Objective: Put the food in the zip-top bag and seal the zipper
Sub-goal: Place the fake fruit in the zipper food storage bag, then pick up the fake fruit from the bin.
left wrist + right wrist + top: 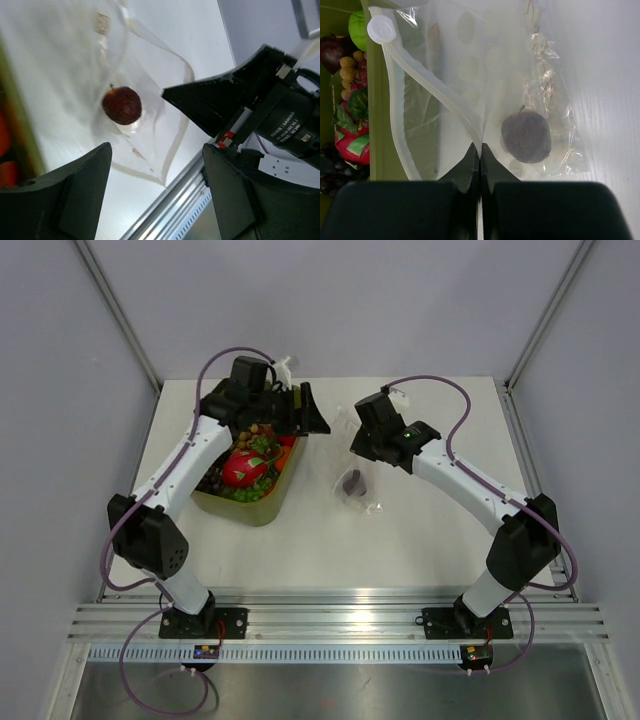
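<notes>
Pinching zip-top bag (451, 75) edge: right hand (480, 156); motor label (287, 129) reads DAMIAO.

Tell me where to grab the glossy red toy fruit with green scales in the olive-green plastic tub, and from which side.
Grip the red toy fruit across its rounded middle, coming straight down. It lies on top of the other toys, upper side exposed, while the walls of the olive-green tub and the pieces packed around it would likely block a sideways approach.
</notes>
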